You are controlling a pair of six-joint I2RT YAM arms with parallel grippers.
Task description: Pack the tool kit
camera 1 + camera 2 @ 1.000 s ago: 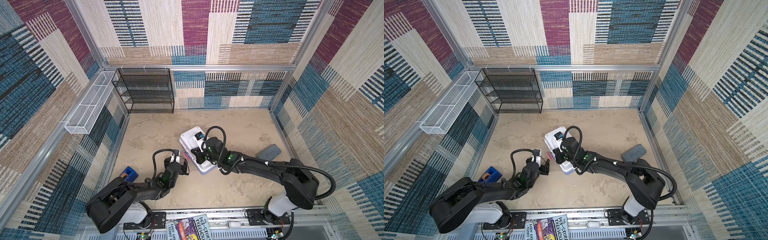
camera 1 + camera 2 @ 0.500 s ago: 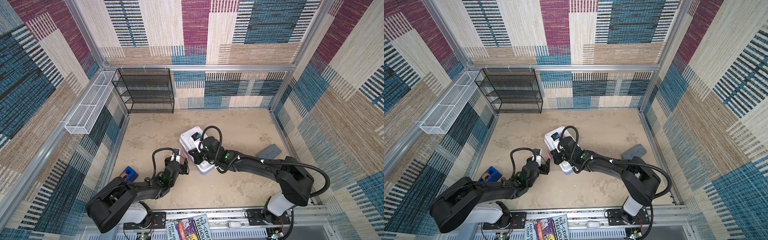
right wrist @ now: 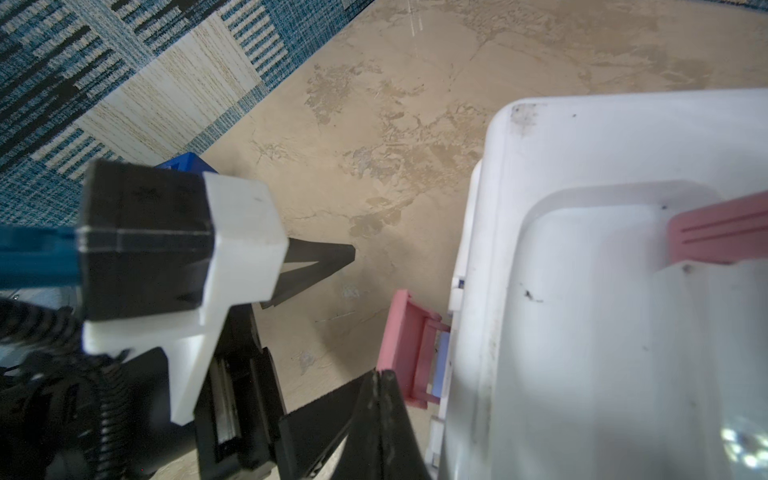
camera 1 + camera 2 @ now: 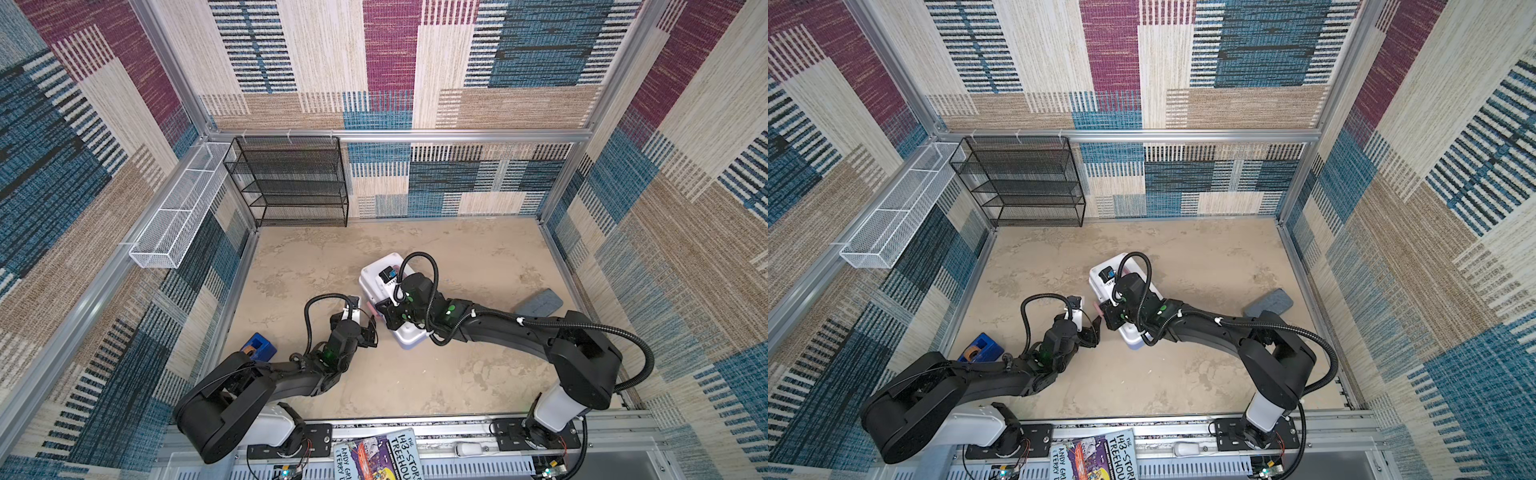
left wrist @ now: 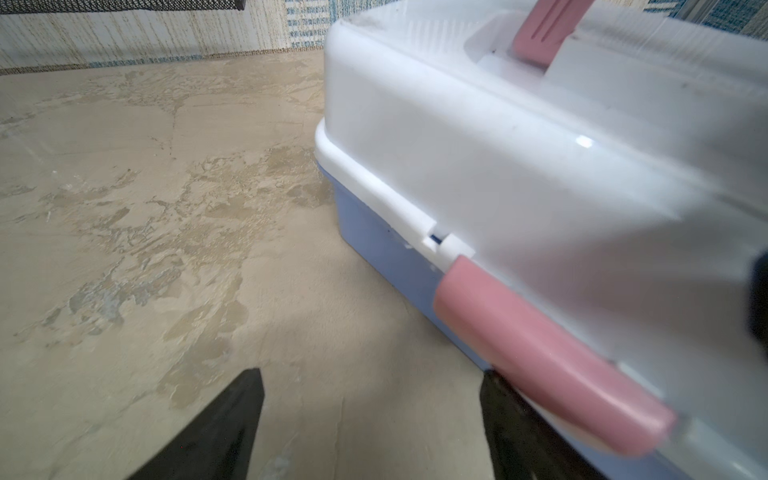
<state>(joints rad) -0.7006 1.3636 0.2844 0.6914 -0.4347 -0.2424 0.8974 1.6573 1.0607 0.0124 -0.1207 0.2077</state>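
One toolbox [image 4: 373,277], lid down, sits mid-table with two grippers at its one pink latch [image 3: 401,345].

The right gripper [image 3: 382,378] is clenched, holding nothing, tips near the latch. The left gripper [image 5: 370,386] is spread wide and empty just beside it. One pink handle [image 3: 723,232] lies on the lid. Around: one black rack [image 4: 291,183], one white basket [image 4: 178,212], one blue block [image 4: 259,347], one grey pad [image 4: 538,302] and one book [image 4: 378,455]. The table [image 4: 332,249] is mottled beige, and woven blue, purple and tan panels wall it in.
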